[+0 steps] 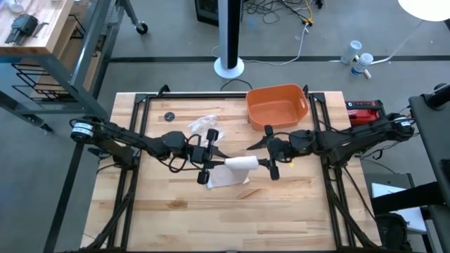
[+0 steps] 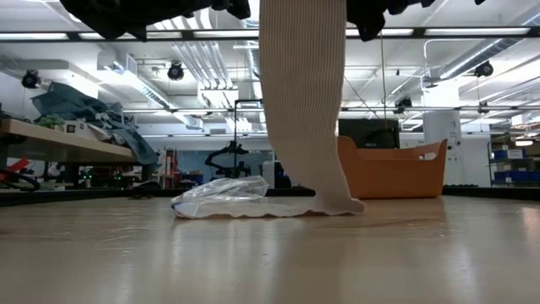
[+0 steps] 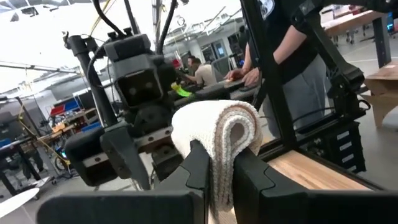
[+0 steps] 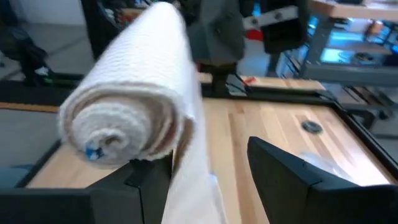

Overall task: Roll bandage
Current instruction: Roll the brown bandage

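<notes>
The off-white bandage is partly rolled. Its roll (image 1: 242,163) is held level above the table between my two grippers. Its loose strip (image 2: 302,101) hangs down, and its lower end (image 2: 333,203) lies on the table. My left gripper (image 1: 223,161) is shut on the roll's left end. My right gripper (image 4: 208,168) is open at the roll's right end (image 4: 124,118). The strip (image 4: 193,186) hangs to the left of its fingers. My left gripper pinches the roll's end (image 3: 219,155) between its two fingers (image 3: 198,169), coming level from the table's left, along the roll. The roll is lifted clear and lies level, with the strip hanging below it. My right gripper: I cannot tell whether a finger (image 4: 146,177) touches the roll.
A crumpled clear plastic wrapper (image 1: 204,126) lies behind the bandage and also shows in the low view (image 2: 221,194). An orange tub (image 1: 276,105) stands at the far right. A small dark disc (image 1: 169,116) lies at the far left. A person (image 3: 283,43) stands beyond the table.
</notes>
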{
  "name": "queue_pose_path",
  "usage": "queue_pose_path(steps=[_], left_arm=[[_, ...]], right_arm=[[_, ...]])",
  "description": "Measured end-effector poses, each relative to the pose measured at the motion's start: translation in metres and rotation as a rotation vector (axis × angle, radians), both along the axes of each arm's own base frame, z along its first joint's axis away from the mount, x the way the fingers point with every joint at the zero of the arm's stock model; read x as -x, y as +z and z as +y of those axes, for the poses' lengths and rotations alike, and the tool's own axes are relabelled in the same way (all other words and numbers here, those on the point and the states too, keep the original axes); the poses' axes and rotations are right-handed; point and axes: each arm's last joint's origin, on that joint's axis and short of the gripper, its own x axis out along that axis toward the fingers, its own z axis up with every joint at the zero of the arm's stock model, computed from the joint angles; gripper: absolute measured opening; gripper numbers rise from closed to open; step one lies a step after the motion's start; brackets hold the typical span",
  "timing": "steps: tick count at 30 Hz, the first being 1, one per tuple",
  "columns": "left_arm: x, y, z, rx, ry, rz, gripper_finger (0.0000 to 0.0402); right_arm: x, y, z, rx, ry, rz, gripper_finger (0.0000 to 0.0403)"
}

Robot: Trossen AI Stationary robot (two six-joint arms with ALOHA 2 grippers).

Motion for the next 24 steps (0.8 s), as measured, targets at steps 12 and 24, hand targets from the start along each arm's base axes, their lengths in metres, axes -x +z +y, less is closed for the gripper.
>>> queue_pose_path(steps=[12,24], left_arm=[[0.002,0.001,0.001,-0.028,0.032,0.026,0.0025],[0.003,0.002,0.001,-0.053,0.046,0.021,0.0025]], right_arm=[[0.009,0.004,0.005,-0.023,-0.020,0.007,0.0192],[0.030,0.015,0.003,0.027,-0.089,0.004,0.0188]])
